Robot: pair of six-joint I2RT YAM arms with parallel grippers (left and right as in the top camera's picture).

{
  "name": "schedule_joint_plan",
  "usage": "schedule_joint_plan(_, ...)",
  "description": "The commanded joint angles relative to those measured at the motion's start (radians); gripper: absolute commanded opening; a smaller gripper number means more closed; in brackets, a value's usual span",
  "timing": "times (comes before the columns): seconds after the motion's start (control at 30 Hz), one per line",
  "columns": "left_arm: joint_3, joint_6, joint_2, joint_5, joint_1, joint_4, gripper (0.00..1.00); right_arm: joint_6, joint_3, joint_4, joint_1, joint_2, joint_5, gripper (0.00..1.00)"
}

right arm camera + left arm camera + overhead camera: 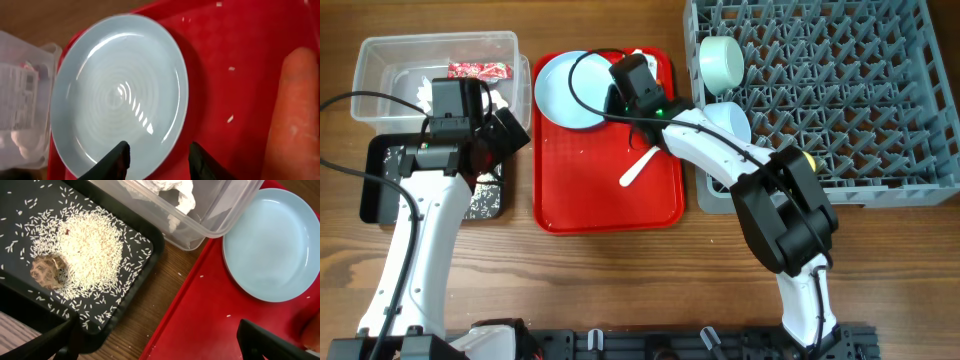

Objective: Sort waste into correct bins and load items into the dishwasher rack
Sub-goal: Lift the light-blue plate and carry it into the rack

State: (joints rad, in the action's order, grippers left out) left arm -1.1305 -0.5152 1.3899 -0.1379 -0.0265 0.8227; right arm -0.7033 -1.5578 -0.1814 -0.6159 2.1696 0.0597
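The pale blue plate (558, 95) lies on the flat red serving tray (610, 205), with the white spoon (642, 165) beside it. My right gripper (160, 161) is open over the plate's (120, 90) near rim, one finger above the plate and one above the tray. The orange carrot (292, 115) lies on the tray to its right. My left gripper (160, 347) is open and empty between the black tray (145, 255) and the serving tray. White rice (90, 250) and a brown lump (48, 271) lie in the black tray. The clear tub (435, 50) holds the red wrapper (478, 70) and the tissue (175, 192).
The grey rack (840, 90) at the right holds two pale bowls (722, 60) (730, 120) at its left side. A yellow cup (810, 160) peeks out behind the right arm. A few rice grains lie on the serving tray (230, 118).
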Motion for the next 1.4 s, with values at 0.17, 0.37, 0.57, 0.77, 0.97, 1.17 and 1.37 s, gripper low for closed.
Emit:
schedule_joint_plan(0.17, -0.003, -0.017, -0.010, -0.017, -0.005, -0.002, 1.00, -0.041, 0.006, 0.084, 0.002, 0.144, 0.053, 0.41)
schedule_joint_plan(0.37, -0.003, -0.017, -0.010, -0.017, -0.005, -0.002, 1.00, -0.040, 0.005, 0.024, 0.002, 0.145, 0.014, 0.12)
schedule_joint_plan(0.57, -0.003, -0.017, -0.010, -0.017, -0.005, -0.002, 1.00, 0.008, -0.133, -0.311, 0.009, 0.143, -0.008, 0.04)
schedule_joint_plan(0.77, -0.003, -0.017, -0.010, -0.017, -0.005, -0.002, 1.00, 0.293, -0.279, -0.515, 0.092, -0.102, -0.037, 0.04)
schedule_joint_plan(0.97, -0.003, -0.017, -0.010, -0.017, -0.005, -0.002, 1.00, 0.409, -0.279, -0.531, 0.186, -0.387, 0.068, 0.04)
schedule_joint_plan(1.17, -0.003, -0.017, -0.010, -0.017, -0.005, -0.002, 1.00, 0.499, -0.279, -0.655, 0.249, -0.532, 0.380, 0.04)
schedule_joint_plan(1.37, -0.003, -0.017, -0.010, -0.017, -0.005, -0.002, 1.00, 0.589, -0.278, -0.739, 0.263, -0.537, 0.621, 0.04)
